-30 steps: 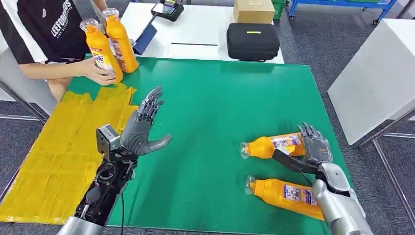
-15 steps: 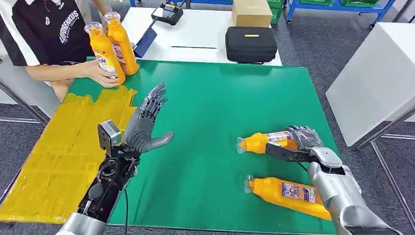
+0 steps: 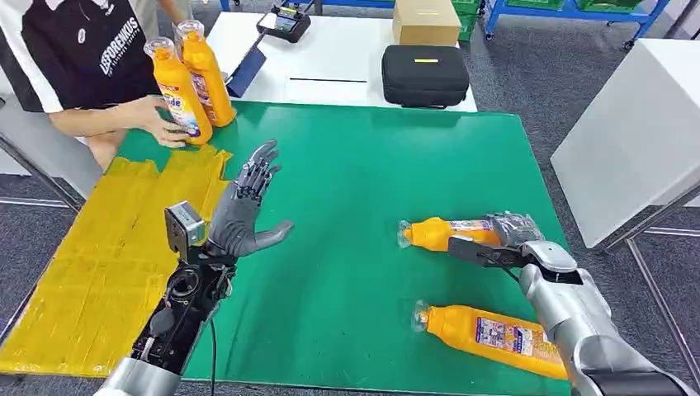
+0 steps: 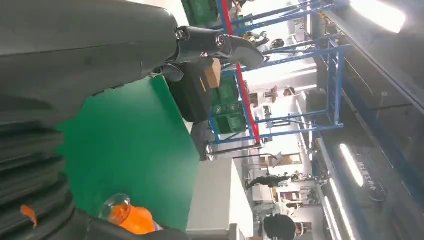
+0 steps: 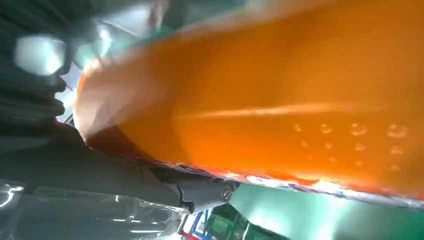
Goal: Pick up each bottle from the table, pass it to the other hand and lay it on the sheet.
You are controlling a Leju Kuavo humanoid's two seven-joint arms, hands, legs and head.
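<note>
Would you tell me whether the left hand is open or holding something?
Open: the left hand is raised above the green mat, fingers spread, holding nothing.

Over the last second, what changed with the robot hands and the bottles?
The right robot hand closed around the farther lying bottle, gripping it. The left robot hand stayed raised and open; the nearer lying bottle stayed on the green mat.

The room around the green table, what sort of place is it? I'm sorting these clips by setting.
Probably a robotics lab or workshop in an industrial hall. Blue metal racks hold green crates, long ceiling strip lights run overhead, and a black equipment case and cardboard box sit on a white worktable.
</note>
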